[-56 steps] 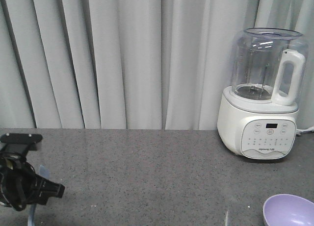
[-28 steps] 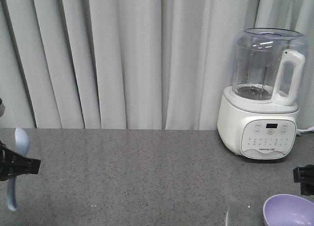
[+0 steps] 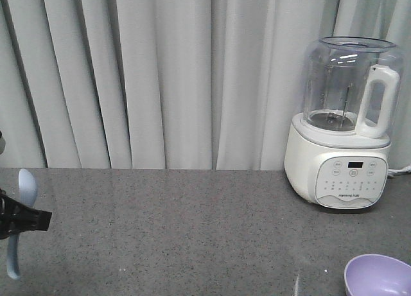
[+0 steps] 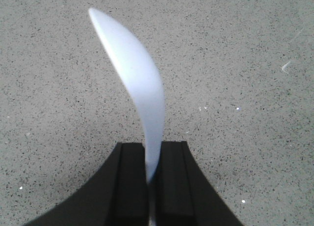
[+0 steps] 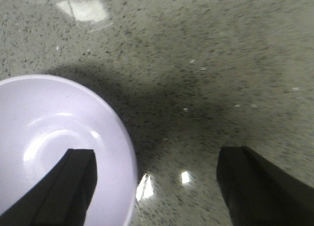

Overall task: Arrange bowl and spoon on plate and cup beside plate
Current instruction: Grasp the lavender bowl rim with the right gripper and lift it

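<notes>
Between the two black fingers of the left gripper [image 4: 152,155], which are closed tight, the white spoon [image 4: 135,74] is held near its middle. It stands upright with the scoop at the top, clear of the grey speckled counter [image 4: 245,64]. The right gripper [image 5: 159,179] is wide open. One of its fingers hangs over the inside of the purple bowl [image 5: 44,128], and the other is over bare counter beside it. Further back, a white blender [image 3: 343,135] stands before a pale curtain [image 3: 160,78].

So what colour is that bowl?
The bowl is plain lavender-purple, clearest in the right wrist view.
</notes>
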Robot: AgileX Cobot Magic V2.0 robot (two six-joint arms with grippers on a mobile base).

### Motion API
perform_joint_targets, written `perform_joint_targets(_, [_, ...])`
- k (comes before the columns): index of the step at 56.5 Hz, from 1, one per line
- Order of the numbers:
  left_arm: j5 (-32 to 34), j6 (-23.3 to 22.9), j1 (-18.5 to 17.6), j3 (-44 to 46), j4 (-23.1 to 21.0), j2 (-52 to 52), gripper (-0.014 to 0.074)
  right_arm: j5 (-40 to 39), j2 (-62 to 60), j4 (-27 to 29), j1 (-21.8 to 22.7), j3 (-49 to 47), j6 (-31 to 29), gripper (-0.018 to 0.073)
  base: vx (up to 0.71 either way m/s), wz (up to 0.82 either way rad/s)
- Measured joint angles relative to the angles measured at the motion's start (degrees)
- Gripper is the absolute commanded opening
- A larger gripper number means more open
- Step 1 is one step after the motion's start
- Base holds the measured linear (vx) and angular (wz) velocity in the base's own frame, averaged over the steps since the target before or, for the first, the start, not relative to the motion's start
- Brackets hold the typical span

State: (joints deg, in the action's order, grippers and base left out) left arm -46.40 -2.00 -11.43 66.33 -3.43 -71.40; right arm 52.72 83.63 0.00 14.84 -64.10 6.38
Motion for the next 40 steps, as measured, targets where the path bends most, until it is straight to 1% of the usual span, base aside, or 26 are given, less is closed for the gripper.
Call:
perform_joint_targets(9, [0.1,0.0,0.0,0.0,0.0,0.0,-0.0008,-1.5,5.0,3.1,0.0,0.0,-3.5,0.0547,0.00,0.00])
perform_joint_targets(16, [0.1,0.0,0.0,0.0,0.0,0.0,-0.0007,-2.9,8.4,5.0,0.0,0.0,-6.4,0.0500,0.00,0.00])
perform_joint_targets(21, [0.1,0.0,0.0,0.0,0.0,0.0,-0.0006,-3.6,10.4,5.8,0.0,0.0,-7.8,0.0400,0.00,0.00])
perform_joint_targets(22, [0.2,0.0,0.0,0.0,0.0,0.0,-0.0006,-3.6,10.6,6.0,0.0,0.0,-8.0,0.0351,0.00,0.00])
perform_joint_targets(26, [0.2,0.0,0.0,0.0,0.0,0.0,-0.0006,-3.8,11.6,6.1,0.0,0.0,-8.4,0.0230,0.00,0.00])
perform_joint_targets(32, [0.6,0.0,0.0,0.0,0.0,0.0,-0.0006,-3.8,11.8,6.3,0.0,0.0,-8.9,-0.0019,0.00,0.00])
perform_joint_targets(35, [0.6,0.0,0.0,0.0,0.0,0.0,-0.0006,-3.8,11.2,7.6,0.0,-0.4,-9.1,-0.0015,0.00,0.00])
perform_joint_targets(40, [0.6,0.6,0.0,0.0,0.0,0.0,-0.0006,-3.8,10.3,8.0,0.0,-0.6,-9.4,-0.0015,0.00,0.00])
